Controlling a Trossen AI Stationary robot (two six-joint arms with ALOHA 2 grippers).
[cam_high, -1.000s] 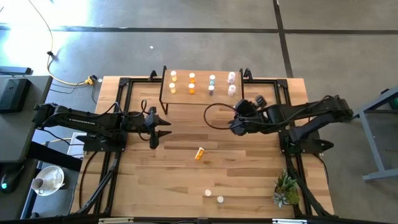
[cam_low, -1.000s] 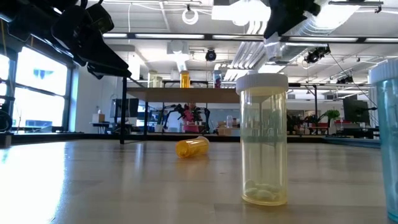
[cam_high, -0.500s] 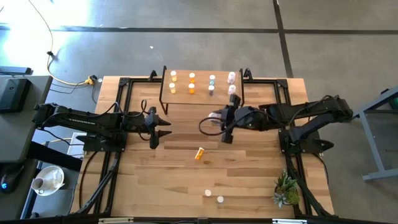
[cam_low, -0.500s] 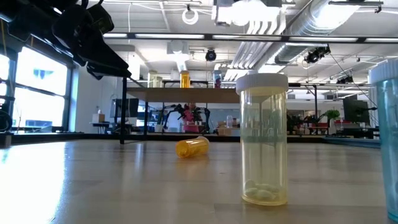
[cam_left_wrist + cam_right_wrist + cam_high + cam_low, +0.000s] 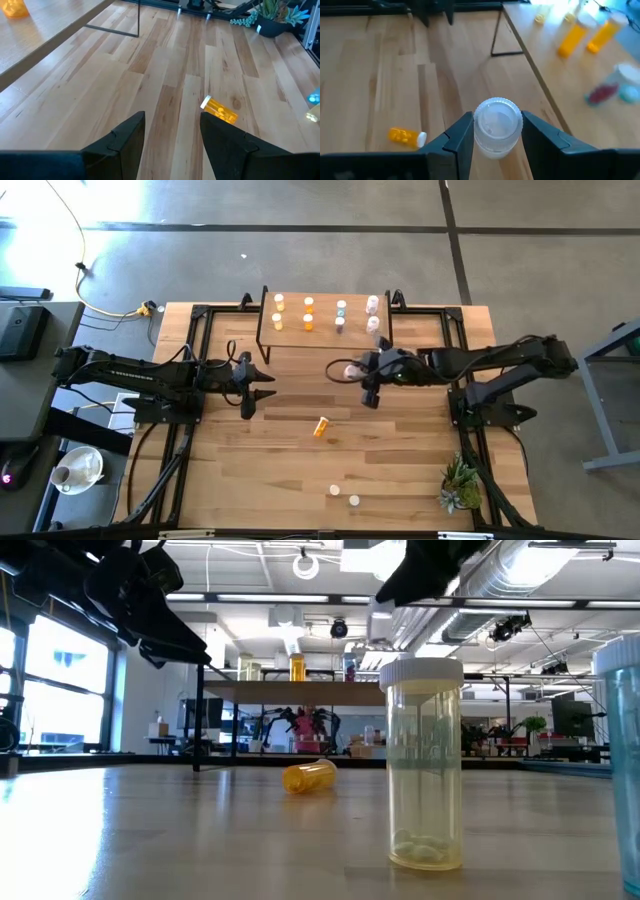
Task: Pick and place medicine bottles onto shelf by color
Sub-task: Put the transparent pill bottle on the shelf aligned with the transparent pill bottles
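Note:
In the right wrist view a pale medicine bottle (image 5: pixel 497 129) with a white cap sits between the fingers of my right gripper (image 5: pixel 497 142), which is shut on it. It hangs over the table's middle, just in front of the shelf (image 5: pixel 322 332). Several orange, pale and pinkish bottles stand on the shelf. An orange bottle (image 5: pixel 321 426) lies on its side on the tabletop. Two small bottles (image 5: pixel 344 496) stand near the front edge; one is the yellowish bottle (image 5: pixel 425 760) close in the low view. My left gripper (image 5: pixel 262 385) waits open at the left, above the table. My right gripper pinches the pale bottle between its two fingers, one on each side of it just under the white cap (image 5: pixel 497 120). The cap is turned back toward the wrist. The bottle is lifted clear of the table.
A small potted plant (image 5: pixel 460 485) stands at the front right corner. Black frame rails (image 5: pixel 190 380) run along the table's left and right sides. Bare wood lies between the shelf and the lying orange bottle (image 5: pixel 220 110).
My right gripper has swung from beside the shelf's right end toward the table's left, out over the middle, sinking a little. It has turned and rolled about on the way. Its fingers stay as far apart as before.

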